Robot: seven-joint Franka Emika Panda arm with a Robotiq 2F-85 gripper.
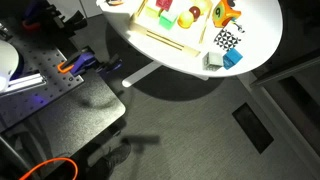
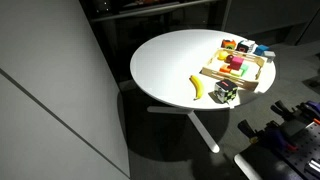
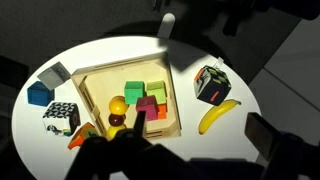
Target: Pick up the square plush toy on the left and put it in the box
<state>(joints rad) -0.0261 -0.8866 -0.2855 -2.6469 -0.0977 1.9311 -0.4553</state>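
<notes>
Wrist view: the round white bench [image 3: 120, 52] is looked down on from well above, and the task is judged barely begun. The square plush toy is taken to be the checkered cube [image 3: 62, 115], which lies on the bench at the left, just outside the box [image 3: 125, 69] and near a blue cube [image 3: 40, 93]. This reading is a judgement, since a dark cube [image 3: 210, 83] is set to the right of the box, by a banana [image 3: 218, 116]. Neither cube is lifted, and only coloured blocks and yellow and dark red balls are seen in the box. The tool [image 3: 125, 140] appears merely as a dark silhouette at the lower edge. Whether it is wide or narrow cannot be told, and nothing is seen held in it. Approach, descent, grasp, carry and release are all left to be done.
</notes>
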